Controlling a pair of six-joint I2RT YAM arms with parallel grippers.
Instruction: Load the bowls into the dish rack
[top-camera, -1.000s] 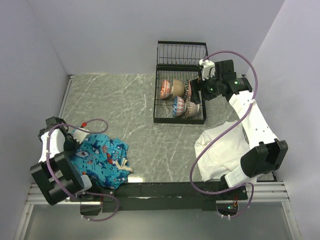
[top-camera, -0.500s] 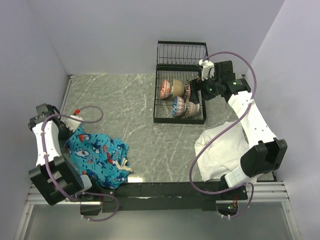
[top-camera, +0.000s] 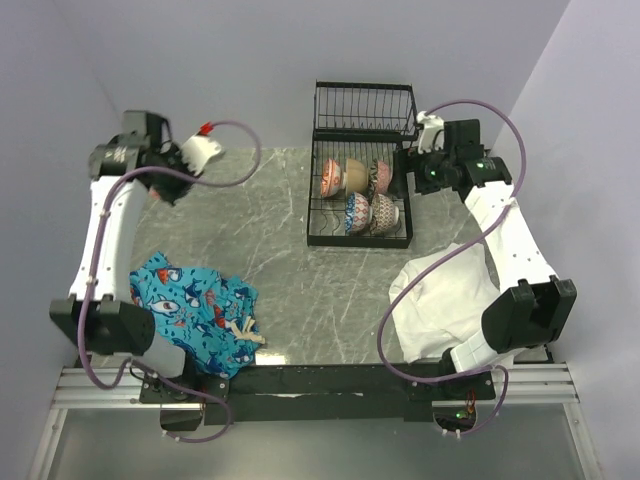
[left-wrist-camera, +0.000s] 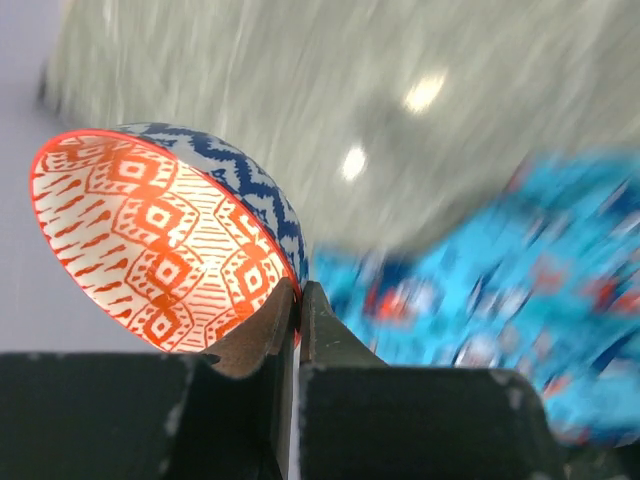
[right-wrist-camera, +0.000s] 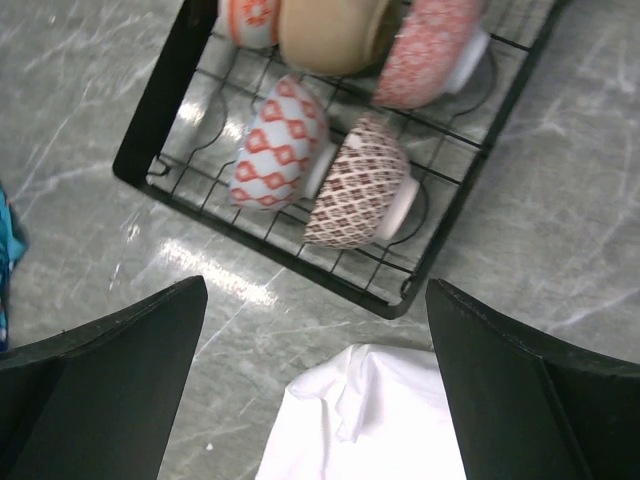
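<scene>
The black wire dish rack (top-camera: 312, 238) stands at the back centre, its upper tier (top-camera: 365, 105) behind. Several patterned bowls (top-camera: 356, 212) lie on edge in its base; they also show in the right wrist view (right-wrist-camera: 272, 160) inside the rack (right-wrist-camera: 150, 165). My left gripper (top-camera: 168, 172) is raised at the far left. In the left wrist view it (left-wrist-camera: 297, 290) is shut on the rim of a bowl (left-wrist-camera: 150, 240), orange-patterned inside and blue zigzag outside. My right gripper (top-camera: 405, 178) hangs open and empty beside the rack's right side (right-wrist-camera: 315, 288).
A blue patterned cloth (top-camera: 195, 310) lies crumpled at the near left, blurred in the left wrist view (left-wrist-camera: 520, 290). A white cloth (top-camera: 445, 300) lies near right, below the rack (right-wrist-camera: 370, 420). Walls close in on the left, back and right.
My left arm has swung up from the near left by the blue cloth to the far left, carrying the bowl. My right gripper has drawn back a little to the right of the rack.
</scene>
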